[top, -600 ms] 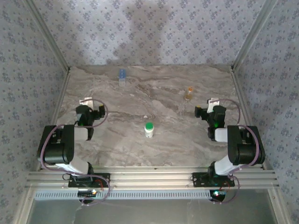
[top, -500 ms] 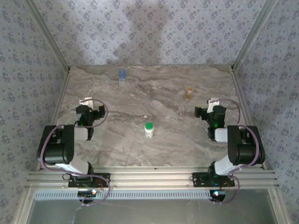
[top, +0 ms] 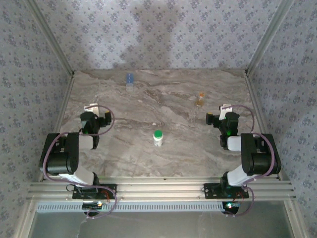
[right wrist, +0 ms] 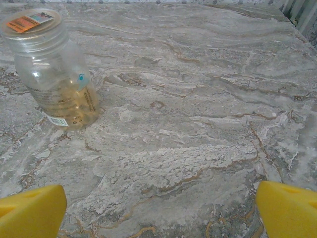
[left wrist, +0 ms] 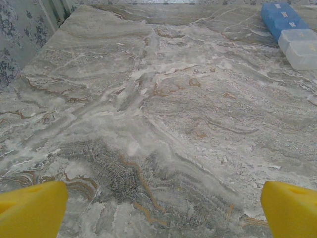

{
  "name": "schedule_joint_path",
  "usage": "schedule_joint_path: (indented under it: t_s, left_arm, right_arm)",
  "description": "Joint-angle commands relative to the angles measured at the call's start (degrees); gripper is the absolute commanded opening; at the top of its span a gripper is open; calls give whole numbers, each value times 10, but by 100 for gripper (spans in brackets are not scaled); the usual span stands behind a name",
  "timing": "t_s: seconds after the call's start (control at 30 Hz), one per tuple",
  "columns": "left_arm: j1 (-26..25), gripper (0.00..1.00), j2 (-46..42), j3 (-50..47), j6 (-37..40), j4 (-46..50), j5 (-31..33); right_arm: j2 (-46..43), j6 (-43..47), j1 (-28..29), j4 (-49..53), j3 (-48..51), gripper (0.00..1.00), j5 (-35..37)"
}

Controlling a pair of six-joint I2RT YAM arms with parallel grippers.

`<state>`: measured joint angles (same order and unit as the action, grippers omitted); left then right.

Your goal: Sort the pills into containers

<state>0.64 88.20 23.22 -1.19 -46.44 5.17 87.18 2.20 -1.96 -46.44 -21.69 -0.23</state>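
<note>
No legible text on bottle labels

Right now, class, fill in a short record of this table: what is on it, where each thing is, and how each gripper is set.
table: marbled stone
pill organiser: far left, blue and clear sections
clear bottle: far right, upright, amber contents
green-capped bottle: centre, white body
left gripper: open, holding nothing
right gripper: open, holding nothing
</note>
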Motion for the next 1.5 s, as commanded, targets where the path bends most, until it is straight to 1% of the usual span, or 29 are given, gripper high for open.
schedule_joint_path:
  t_s: [0.0, 0.3, 0.43, 0.7, 0.8, 0.87, 0.9, 1.0, 1.1, 1.13, 1.2, 1.33, 1.37, 1.4, 1.43, 1.47]
  left_arm:
    - [3, 100, -3, 3, -8, -3, -11]
    - [3, 100, -3, 4, -8, -3, -10]
    - [3, 100, -3, 4, -8, -2, -10]
    - [-13, 99, -15, -1, 8, -3, 6]
    - [-17, 99, -45, -13, -7, 0, 52]
    - [-20, 100, -88, -27, -22, 15, 95]
    - [-20, 100, -105, -27, -32, 34, 110]
    - [-19, 100, -143, -1, -90, 139, 172]
    - [-14, 100, -165, 46, -200, 279, 259]
    - [-12, 100, -171, 53, -215, 303, 276]
    - [-10, 100, -185, 40, -222, 289, 276]
    - [-9, 100, -219, -3, -224, 239, 276]
    - [-10, 100, -228, -10, -215, 228, 267]
    - [-11, 100, -239, -13, -200, 222, 240]
    - [-16, 99, -257, -13, -188, 225, 207]
    - [-21, 100, -278, -7, -217, 248, 189]
  right_arm:
    - [3, -3, 2, -3, -6, 100, 9]
    - [3, -5, -1, -2, -7, 100, 3]
    - [3, -12, -13, -2, -7, 100, -16]
    - [3, -6, -4, 0, -9, 100, 1]
    - [3, -5, -2, 0, -9, 100, 3]
    - [3, -4, 1, -1, -7, 100, 9]
    - [2, -3, 1, -1, -8, 100, 10]
    - [2, -1, 4, -4, -5, 100, 18]
    - [-4, 0, 15, -3, -5, 100, 45]
    - [-11, 0, 19, 3, -5, 100, 58]
    - [-25, -8, 20, 19, -9, 100, 83]
    - [-67, -25, 34, 135, -51, 100, 155]
    - [-78, -33, 40, 165, -62, 100, 177]
    - [-87, -44, 47, 195, -73, 100, 201]
    - [-106, -76, 57, 245, -89, 100, 235]
    - [-127, -114, 66, 296, -106, 100, 260]
